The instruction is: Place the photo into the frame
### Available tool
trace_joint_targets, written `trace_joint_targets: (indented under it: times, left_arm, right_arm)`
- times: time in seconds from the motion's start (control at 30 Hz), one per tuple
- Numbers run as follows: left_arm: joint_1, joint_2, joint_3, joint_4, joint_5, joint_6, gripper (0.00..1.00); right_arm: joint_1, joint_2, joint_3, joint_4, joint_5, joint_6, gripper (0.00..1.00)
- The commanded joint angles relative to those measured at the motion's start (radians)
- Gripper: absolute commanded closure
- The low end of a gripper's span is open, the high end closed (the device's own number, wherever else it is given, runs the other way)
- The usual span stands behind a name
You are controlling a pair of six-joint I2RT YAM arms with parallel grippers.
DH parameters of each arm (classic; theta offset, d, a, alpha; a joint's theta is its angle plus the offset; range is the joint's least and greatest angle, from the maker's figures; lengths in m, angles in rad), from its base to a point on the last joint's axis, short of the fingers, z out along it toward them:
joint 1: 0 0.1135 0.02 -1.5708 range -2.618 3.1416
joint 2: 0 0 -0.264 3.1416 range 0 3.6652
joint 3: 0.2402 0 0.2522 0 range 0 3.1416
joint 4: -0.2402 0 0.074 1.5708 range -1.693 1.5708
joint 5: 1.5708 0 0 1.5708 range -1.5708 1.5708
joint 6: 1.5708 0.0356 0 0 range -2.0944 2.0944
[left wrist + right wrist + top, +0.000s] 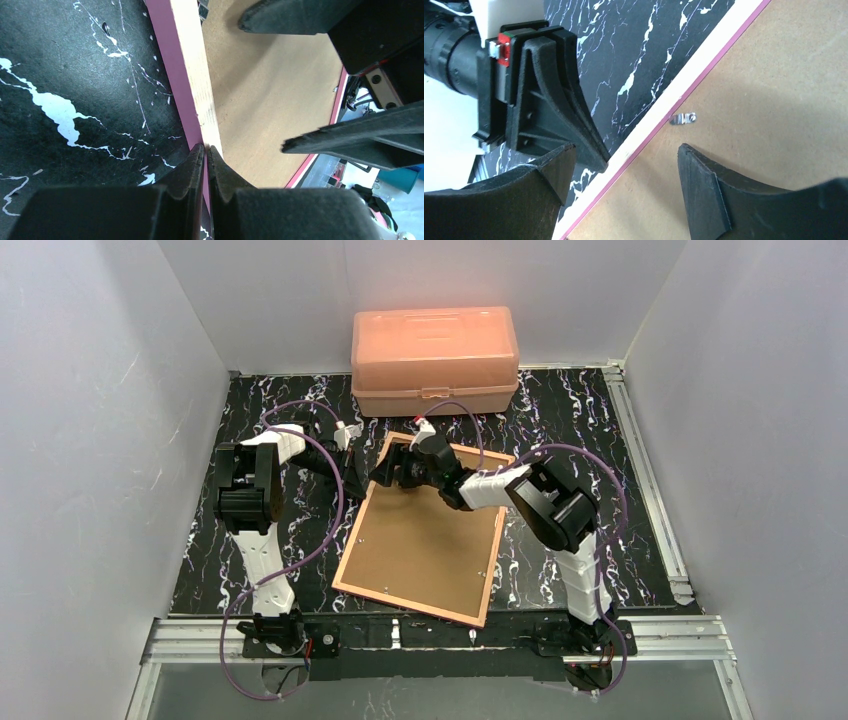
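Flat on black white-veined marble-look table (580, 410) lies pink thin-bordered rectangular picture frame (192, 65), back up, w/ plain brown backing board (420, 550) set in it. Left gripper (206, 149) sits at frame's left rim nr its far corner, tips touching rim's outer side; table on its left, board on its right. Right gripper (626, 150) is just right of left gripper, over same rim: one finger over table, other over board. Small metal tab (683, 119) lies on board just beyond gap betw. right gripper's fingers. Salmon-pink plastic lidded box (435, 355) stands on table behind both grippers, nr frame's far corner but apart from it.
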Motion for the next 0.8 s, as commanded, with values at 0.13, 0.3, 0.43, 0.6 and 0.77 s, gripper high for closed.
trace_joint_targets:
  times: [0.13, 0.3, 0.43, 0.6, 0.77]
  left_arm:
    - [-0.015, -0.018, -0.031, -0.047, -0.019, 0.029, 0.97]
    - [-0.015, -0.017, -0.029, -0.048, -0.016, 0.029, 0.97]
    - [-0.015, -0.016, -0.031, -0.047, -0.012, 0.029, 0.97]
    - [-0.015, -0.017, -0.035, -0.044, -0.006, 0.028, 0.97]
    - [-0.015, -0.021, -0.035, -0.045, -0.004, 0.031, 0.97]
  right_arm:
    - [0.018, 0.103, 0.134, -0.032, 0.021, 0.003, 0.19]
    - [0.027, 0.111, 0.149, -0.057, 0.088, 0.002, 0.2]
    - [0.036, 0.107, 0.155, -0.077, 0.122, -0.015, 0.21]
    - [0.053, 0.111, 0.162, -0.095, 0.197, -0.037, 0.21]
    - [0.064, 0.124, 0.168, -0.107, 0.243, -0.046, 0.21]
